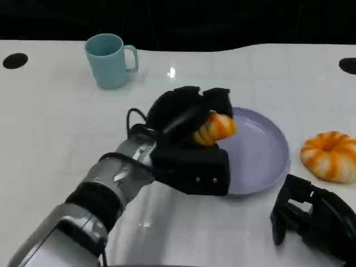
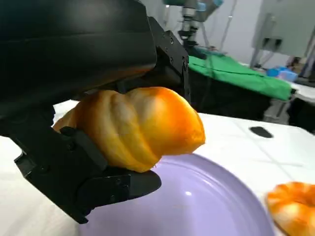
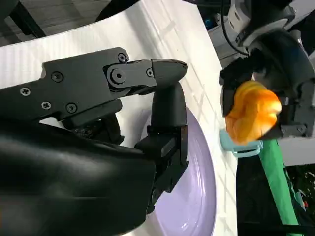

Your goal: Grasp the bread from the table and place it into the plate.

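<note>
The left hand [image 1: 189,142] holds the bread [image 1: 214,129] just over the near-left rim of the purple plate [image 1: 261,156], w/ the dish centre lying further to the robot's right. The bread's long axis pokes out toward the plate. The left wrist view shows the bread clear of the plate surface (probably; head view can't tell). The right hand [image 1: 314,214] rests on the table, fingers closed, empty.

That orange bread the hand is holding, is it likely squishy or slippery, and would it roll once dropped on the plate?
The bread probably holds its shape: its ridges look undented in the left hand. Its surface looks glossy, so it may be a bit slippery. Being rounded, it might rock or roll a little on the plate, though the raised rim should likely stop it.
</note>
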`<action>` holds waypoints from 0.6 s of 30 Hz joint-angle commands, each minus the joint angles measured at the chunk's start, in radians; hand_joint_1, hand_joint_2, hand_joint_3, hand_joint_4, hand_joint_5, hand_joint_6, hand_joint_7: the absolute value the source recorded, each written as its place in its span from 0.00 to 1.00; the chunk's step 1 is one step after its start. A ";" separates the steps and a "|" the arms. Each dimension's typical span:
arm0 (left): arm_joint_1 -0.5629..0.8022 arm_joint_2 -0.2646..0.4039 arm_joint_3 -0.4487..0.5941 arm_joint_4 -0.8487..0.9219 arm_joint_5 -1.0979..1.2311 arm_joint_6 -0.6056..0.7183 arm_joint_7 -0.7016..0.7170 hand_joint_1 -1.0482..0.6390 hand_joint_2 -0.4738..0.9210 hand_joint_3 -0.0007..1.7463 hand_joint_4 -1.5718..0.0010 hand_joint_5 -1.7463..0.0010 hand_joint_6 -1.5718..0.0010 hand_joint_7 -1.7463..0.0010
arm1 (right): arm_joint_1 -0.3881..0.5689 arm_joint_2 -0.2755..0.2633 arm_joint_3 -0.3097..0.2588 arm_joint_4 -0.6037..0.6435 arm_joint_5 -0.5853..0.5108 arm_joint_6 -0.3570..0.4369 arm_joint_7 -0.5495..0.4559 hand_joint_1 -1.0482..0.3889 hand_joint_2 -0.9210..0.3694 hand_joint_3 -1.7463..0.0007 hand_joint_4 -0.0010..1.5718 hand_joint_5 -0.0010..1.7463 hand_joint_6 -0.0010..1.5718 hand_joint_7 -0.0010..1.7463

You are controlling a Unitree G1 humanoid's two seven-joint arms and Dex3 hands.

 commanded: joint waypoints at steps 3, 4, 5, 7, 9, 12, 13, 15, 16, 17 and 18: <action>-0.082 -0.045 -0.056 0.104 0.050 -0.001 0.079 0.47 0.80 0.62 0.39 0.00 0.55 0.00 | 0.014 -0.017 0.001 0.001 -0.017 -0.009 -0.007 0.32 0.00 0.84 0.47 1.00 0.37 0.96; -0.088 -0.048 -0.069 0.114 0.065 0.001 0.095 0.47 0.79 0.62 0.39 0.00 0.55 0.00 | 0.015 -0.016 0.001 0.001 -0.018 -0.011 -0.008 0.32 0.00 0.84 0.47 1.00 0.37 0.96; -0.096 -0.052 -0.085 0.125 0.082 0.007 0.112 0.48 0.78 0.61 0.39 0.00 0.56 0.00 | 0.015 -0.015 0.001 -0.001 -0.020 -0.012 -0.009 0.32 0.00 0.84 0.47 1.00 0.37 0.96; -0.108 -0.061 -0.111 0.145 0.111 0.023 0.148 0.47 0.80 0.55 0.40 0.00 0.59 0.00 | 0.016 -0.013 0.000 -0.004 -0.022 -0.012 -0.010 0.32 0.00 0.84 0.46 1.00 0.37 0.96; -0.118 -0.070 -0.131 0.163 0.131 0.037 0.177 0.47 0.82 0.49 0.39 0.00 0.58 0.06 | 0.018 -0.012 -0.001 -0.006 -0.021 -0.008 -0.010 0.33 0.00 0.84 0.46 1.00 0.37 0.96; -0.126 -0.079 -0.139 0.182 0.131 0.049 0.173 0.44 0.87 0.35 0.41 0.00 0.55 0.24 | 0.021 -0.010 -0.001 -0.014 -0.021 -0.001 -0.014 0.33 0.00 0.84 0.46 1.00 0.37 0.96; -0.129 -0.082 -0.130 0.187 0.112 0.049 0.130 0.44 0.90 0.31 0.48 0.02 0.58 0.27 | 0.021 -0.010 -0.001 -0.016 -0.021 -0.001 -0.014 0.33 0.00 0.84 0.46 1.00 0.37 0.96; -0.134 -0.084 -0.118 0.190 0.084 0.050 0.056 0.43 0.92 0.31 0.58 0.09 0.64 0.31 | 0.021 -0.010 0.000 -0.017 -0.022 -0.001 -0.012 0.33 0.00 0.84 0.46 1.00 0.36 0.96; -0.137 -0.083 -0.113 0.189 0.072 0.050 0.016 0.43 0.94 0.30 0.64 0.15 0.71 0.37 | 0.020 -0.009 0.000 -0.016 -0.022 -0.002 -0.012 0.33 0.00 0.84 0.46 1.00 0.36 0.96; -0.140 -0.082 -0.114 0.188 0.067 0.051 -0.016 0.42 0.96 0.28 0.68 0.20 0.74 0.43 | 0.020 -0.009 -0.001 -0.015 -0.020 0.000 -0.011 0.32 0.00 0.84 0.46 1.00 0.36 0.96; -0.144 -0.079 -0.117 0.188 0.065 0.054 -0.050 0.40 0.98 0.25 0.72 0.30 0.79 0.52 | 0.018 -0.009 -0.002 -0.012 -0.020 -0.001 -0.010 0.32 0.00 0.84 0.46 1.00 0.36 0.96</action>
